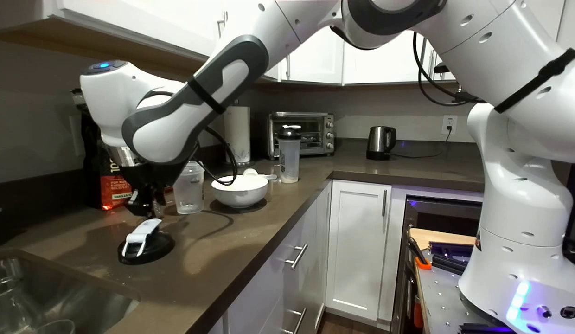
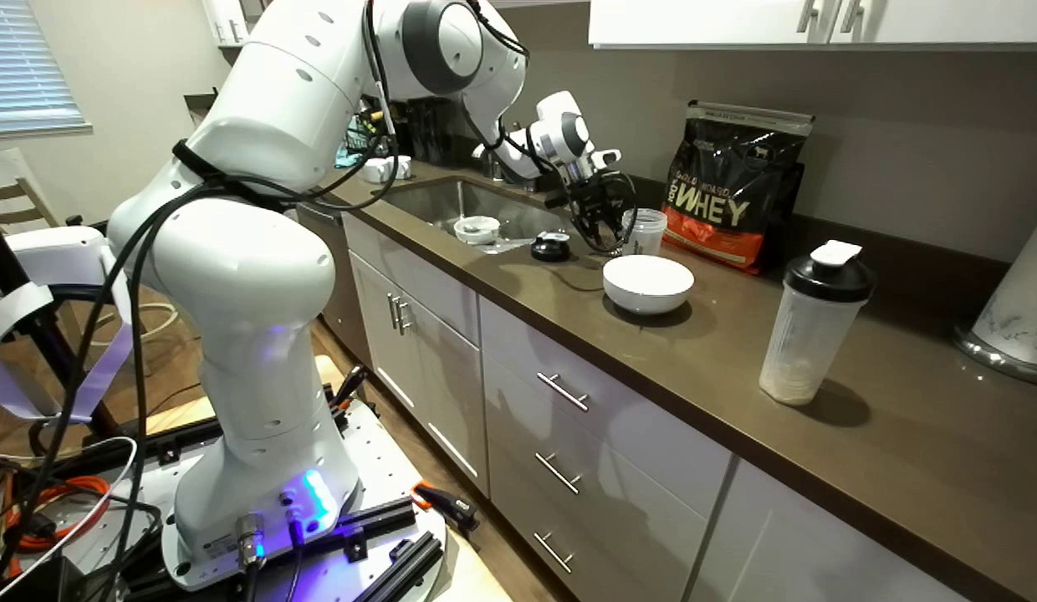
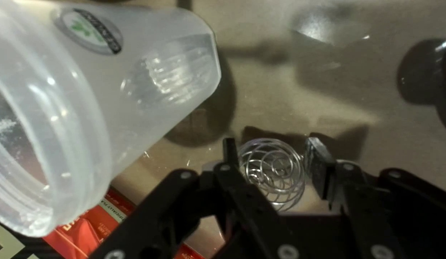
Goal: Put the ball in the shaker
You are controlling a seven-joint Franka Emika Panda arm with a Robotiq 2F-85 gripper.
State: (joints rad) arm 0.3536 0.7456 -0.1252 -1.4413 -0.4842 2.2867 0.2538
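The grasp looks done: the gripper [image 3: 271, 153] appears clamped on the wire ball [image 3: 271, 172], near the worktop's [image 1: 232, 250] edge at the sink [image 1: 88, 294], though whether it is clear of the surface I cannot tell. The shaker [image 1: 189, 191] stands upright and uncapped nearby, toward the worktop's inner corner. Raising the ball over the rim and releasing it inside remain.

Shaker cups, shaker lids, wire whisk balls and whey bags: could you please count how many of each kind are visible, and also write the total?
Shaker cups: 2 (open shaker tumbler, lidded shaker bottle)
Shaker lids: 2 (loose black lid, fitted black lid)
Wire whisk ball: 1
Whey bag: 1
Total: 6
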